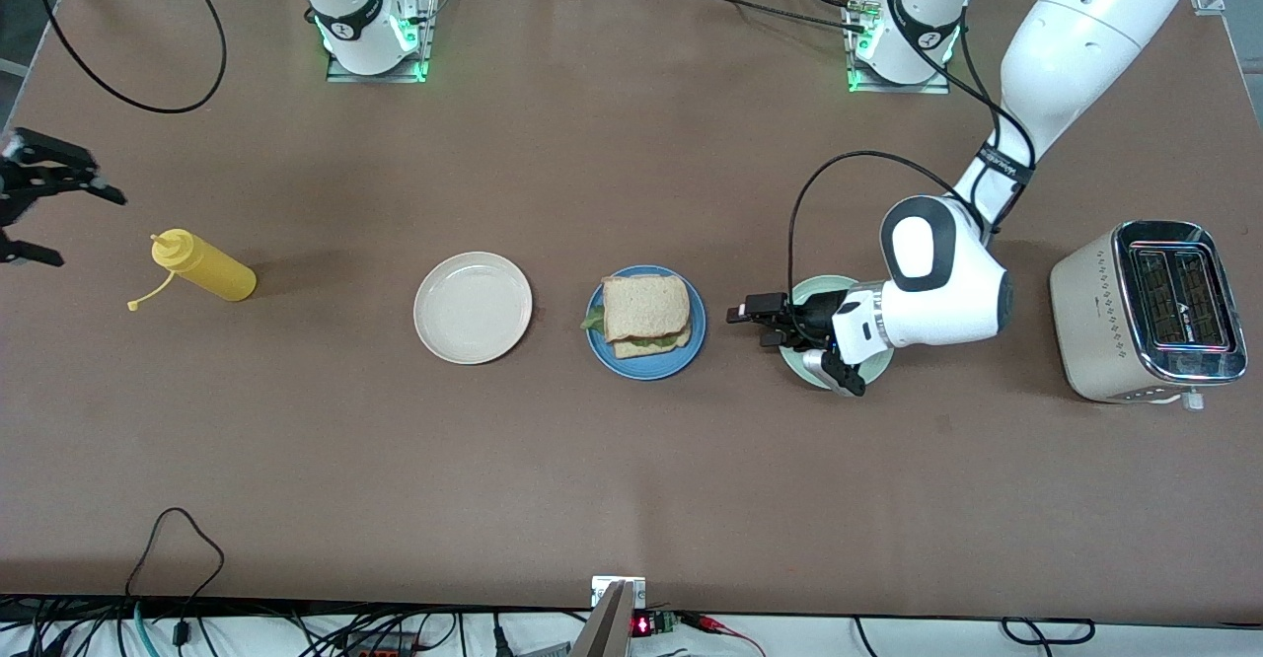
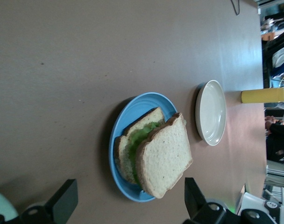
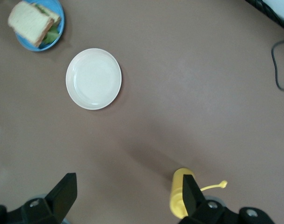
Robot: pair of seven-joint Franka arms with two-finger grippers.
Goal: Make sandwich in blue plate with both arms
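The sandwich [image 1: 646, 314] lies on the blue plate [image 1: 693, 349] mid-table: two bread slices with green lettuce between, the top slice shifted off the lower one. It also shows in the left wrist view [image 2: 163, 156] on the blue plate [image 2: 132, 109], and in the right wrist view [image 3: 30, 23]. My left gripper [image 1: 750, 328] is open and empty, low over the table between the blue plate and a pale green plate [image 1: 817, 288], its fingers pointing at the sandwich [image 2: 128, 200]. My right gripper [image 1: 71, 226] is open and empty, up over the right arm's end of the table [image 3: 128, 196].
A cream-white plate [image 1: 473, 307] sits beside the blue plate, toward the right arm's end. A yellow squeeze bottle [image 1: 204, 265] stands upright past it. A toaster [image 1: 1150, 312] stands at the left arm's end. The left arm's wrist covers part of the green plate.
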